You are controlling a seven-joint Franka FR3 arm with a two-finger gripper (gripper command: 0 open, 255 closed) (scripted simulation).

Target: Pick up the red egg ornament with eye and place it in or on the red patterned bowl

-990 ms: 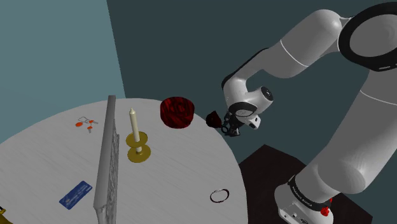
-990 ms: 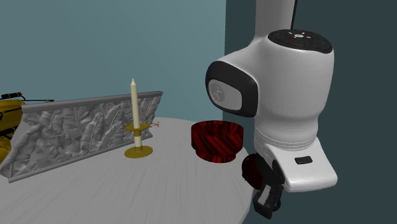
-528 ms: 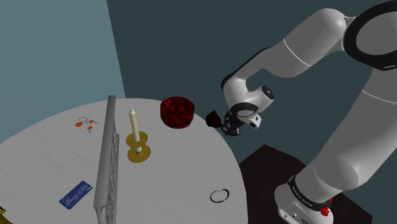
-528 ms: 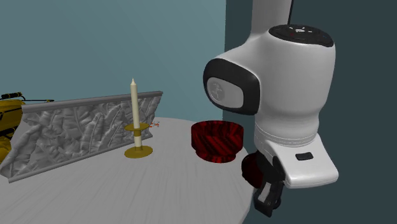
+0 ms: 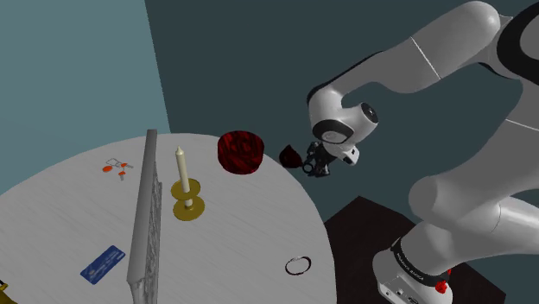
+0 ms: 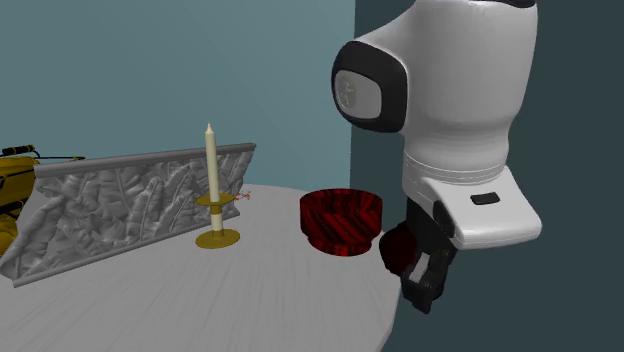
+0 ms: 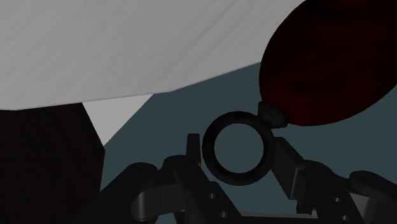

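Big pale round desk, with the red patterned bowl sitting near its edge. The dark red egg ornament is up in the air just off that edge, close to the bowl but not touching. The gripper is clamped on its black eye ring.

1. Gripper hangs just off the table edge; open air all round the fingers.
2. Egg ornament, clasped by its ring, juts past the fingertips.
3. Red bowl is nearest ahead, apart from the egg; room above its rim is free.
4. Upright candle and grey carved panel stand beyond the bowl, well apart from the fingers.
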